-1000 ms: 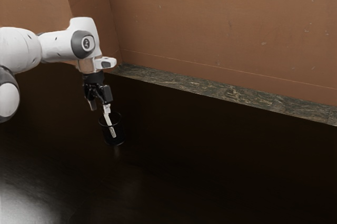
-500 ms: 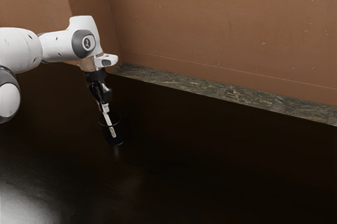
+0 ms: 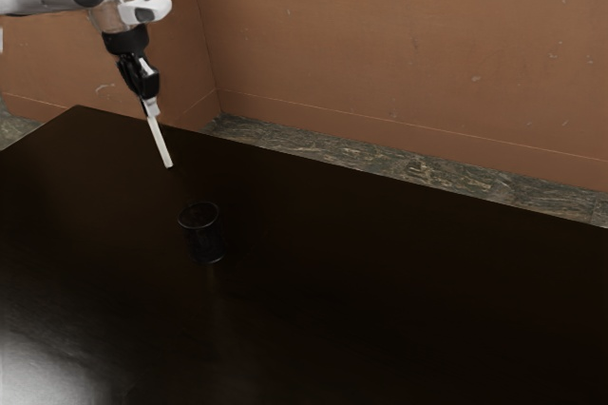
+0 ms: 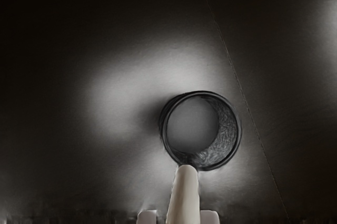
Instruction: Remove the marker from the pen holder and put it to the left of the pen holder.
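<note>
My gripper [image 3: 150,108] is shut on the upper end of the white marker [image 3: 161,144], up and to the exterior view's left of the pen holder. The marker hangs slightly tilted in the air, its lower end free. The black round pen holder [image 3: 201,234] stands upright on the table with nothing seen inside. In the wrist view the marker [image 4: 184,197] lies between the two pale fingertips of my gripper [image 4: 179,217], and the pen holder's [image 4: 229,129] open top shows beyond the marker's end.
The dark, glossy table [image 3: 380,300] extends around the pen holder. Behind its far edge run a strip of patterned floor [image 3: 418,169] and a brown wall [image 3: 399,44].
My gripper has risen and moved toward the exterior view's left, carrying the marker out of the pen holder. It has closed on the marker since the earliest frame. The pen holder has stayed put.
</note>
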`<action>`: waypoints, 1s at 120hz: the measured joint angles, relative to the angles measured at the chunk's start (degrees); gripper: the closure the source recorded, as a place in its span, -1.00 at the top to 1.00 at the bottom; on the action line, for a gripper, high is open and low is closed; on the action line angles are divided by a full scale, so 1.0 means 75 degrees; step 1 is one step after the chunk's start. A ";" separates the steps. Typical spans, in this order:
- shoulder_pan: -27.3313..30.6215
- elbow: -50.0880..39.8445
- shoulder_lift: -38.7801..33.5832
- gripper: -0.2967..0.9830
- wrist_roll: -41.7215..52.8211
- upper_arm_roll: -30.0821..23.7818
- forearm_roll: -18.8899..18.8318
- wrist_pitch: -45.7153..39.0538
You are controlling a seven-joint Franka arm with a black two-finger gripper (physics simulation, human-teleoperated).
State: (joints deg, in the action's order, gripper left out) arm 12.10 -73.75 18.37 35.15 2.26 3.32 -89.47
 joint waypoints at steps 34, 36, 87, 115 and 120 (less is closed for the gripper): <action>-0.0063 0.0741 0.1875 -0.69 -0.0657 -0.0036 -0.2250 0.2284; -0.0067 0.0755 0.1987 -0.69 -0.0715 -0.0036 -0.2314 0.2385; -0.0095 0.0842 0.3449 -0.69 -0.1991 -0.0322 -0.2701 0.2905; -0.0093 0.0823 0.3525 -0.26 -0.2429 -0.0392 -0.2529 0.2615; -0.0085 0.0833 0.3503 -0.12 -0.2493 -0.0424 -0.2454 0.2570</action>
State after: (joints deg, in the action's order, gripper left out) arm 11.46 -67.50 44.64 16.45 -0.93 -15.09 -70.20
